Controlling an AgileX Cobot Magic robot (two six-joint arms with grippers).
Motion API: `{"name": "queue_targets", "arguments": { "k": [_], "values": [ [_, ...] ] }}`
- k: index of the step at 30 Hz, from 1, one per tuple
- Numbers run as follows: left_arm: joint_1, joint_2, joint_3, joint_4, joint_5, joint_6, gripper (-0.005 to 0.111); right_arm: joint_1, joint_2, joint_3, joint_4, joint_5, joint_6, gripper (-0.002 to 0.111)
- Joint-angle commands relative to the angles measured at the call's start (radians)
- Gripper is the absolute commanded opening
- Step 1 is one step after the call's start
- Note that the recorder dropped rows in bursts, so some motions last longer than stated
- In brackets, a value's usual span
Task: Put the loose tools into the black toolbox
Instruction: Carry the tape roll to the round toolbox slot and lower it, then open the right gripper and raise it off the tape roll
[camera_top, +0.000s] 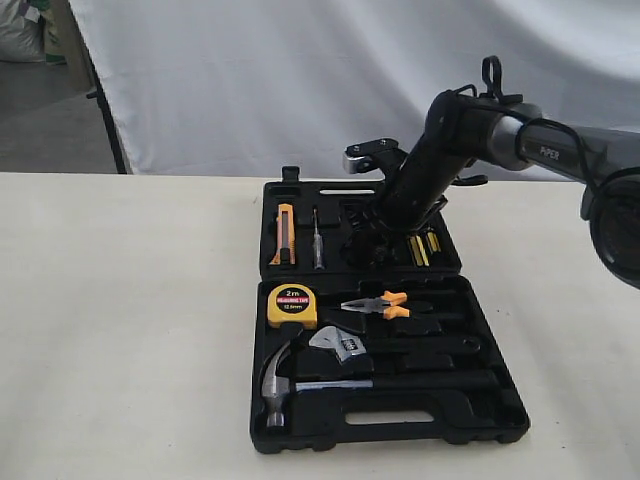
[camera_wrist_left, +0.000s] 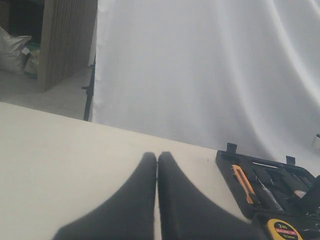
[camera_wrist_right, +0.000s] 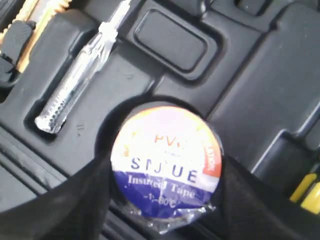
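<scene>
While it reaches in, right gripper (camera_wrist_right: 167, 200): clamps PVC tape roll (camera_wrist_right: 167, 150) at round recess of black toolbox (camera_top: 480, 420).
Left gripper (camera_wrist_left: 157, 157): jaws pressed together, empty.

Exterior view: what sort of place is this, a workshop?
Likely a robot test setup, not a working workshop: a white cloth backdrop hangs behind a pale table, and a robot arm reaches over an open black toolbox.

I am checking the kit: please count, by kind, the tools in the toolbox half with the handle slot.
Tape measure: 1
Pliers: 1
Adjustable wrench: 1
Hammer: 1
Total: 4
</scene>
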Motion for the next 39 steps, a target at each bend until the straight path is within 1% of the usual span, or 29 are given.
{"name": "queue_targets", "arguments": {
  "k": [1, 6, 9, 15, 16, 18, 22, 23, 25, 27, 29, 33, 37, 39],
  "values": [
    [0.025, -0.003, -0.003, 0.004, -0.007, -0.005, 0.001, 0.006, 0.024, 0.003, 0.010, -0.038, -0.008, -0.001],
    [0.025, -0.003, -0.003, 0.004, -0.007, -0.005, 0.001, 0.024, 0.026, 0.003, 0.021, -0.042, -0.008, 0.000],
    [0.025, -0.003, -0.003, 0.004, -0.007, -0.005, 0.001, 0.039, 0.026, 0.003, -0.005, -0.053, -0.008, 0.000],
    [0.025, -0.003, -0.003, 0.004, -0.007, -0.005, 0.001, 0.041, 0.026, 0.003, -0.029, -0.045, 0.014, 0.000],
    [0.025, -0.003, -0.003, 0.004, -0.007, -0.005, 0.001, 0.041, 0.026, 0.003, -0.031, -0.045, 0.014, 0.001],
    [0.025, -0.003, -0.003, 0.004, -0.007, -0.005, 0.001, 0.041, 0.026, 0.003, -0.044, -0.043, 0.014, 0.011],
    [0.025, -0.003, -0.003, 0.004, -0.007, -0.005, 0.001, 0.041, 0.026, 0.003, -0.052, -0.031, 0.022, 0.049],
    [0.025, -0.003, -0.003, 0.004, -0.007, -0.005, 0.001, 0.041, 0.026, 0.003, -0.052, -0.024, 0.026, 0.056],
    [0.025, -0.003, -0.003, 0.004, -0.007, -0.005, 0.001, 0.041, 0.026, -0.013, -0.052, 0.020, 0.039, 0.063],
    [0.025, -0.003, -0.003, 0.004, -0.007, -0.005, 0.001, 0.036, 0.026, -0.052, -0.050, 0.070, 0.049, 0.068],
    [0.025, -0.003, -0.003, 0.004, -0.007, -0.005, 0.001, 0.029, 0.018, -0.093, -0.044, 0.108, 0.075, 0.070],
    [0.025, -0.003, -0.003, 0.004, -0.007, -0.005, 0.001, 0.019, -0.008, -0.150, -0.042, 0.111, 0.123, 0.070],
    [0.025, -0.003, -0.003, 0.004, -0.007, -0.005, 0.001, 0.017, -0.019, -0.150, -0.039, 0.086, 0.124, 0.069],
    [0.025, -0.003, -0.003, 0.004, -0.007, -0.005, 0.001, 0.017, -0.010, -0.148, -0.021, 0.084, 0.122, 0.067]
  ]
}}
